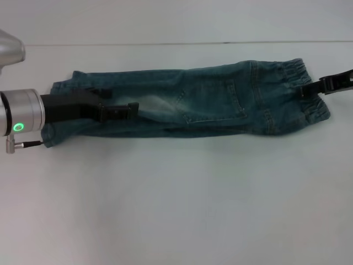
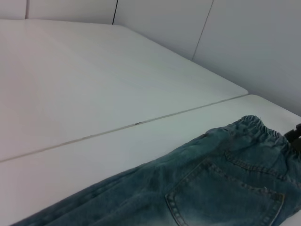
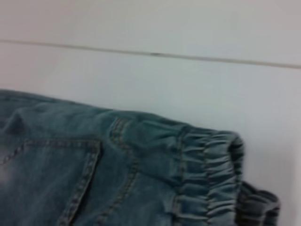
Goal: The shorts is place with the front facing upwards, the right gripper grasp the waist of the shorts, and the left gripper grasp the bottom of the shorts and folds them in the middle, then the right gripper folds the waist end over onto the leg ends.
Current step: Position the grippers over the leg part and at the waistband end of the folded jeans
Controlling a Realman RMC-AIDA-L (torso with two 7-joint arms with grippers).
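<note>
The denim shorts [image 1: 209,102] lie folded lengthwise in a long strip across the white table. The waist of the shorts [image 1: 298,96], a ruched elastic band, is at the right end and also shows in the wrist views [image 3: 207,179] [image 2: 256,127]. My right gripper [image 1: 309,89] reaches in from the right edge and is open at that band. The bottom of the shorts, the leg ends [image 1: 58,110], lies at the left end. My left gripper [image 1: 118,105] hovers over the legs near a pale faded patch [image 1: 157,105], open and holding nothing.
The white table [image 1: 176,210] spreads wide in front of the shorts. A thin seam [image 1: 165,43] runs across its far side, behind the shorts. Part of another silver arm section [image 1: 8,49] sits at the upper left edge.
</note>
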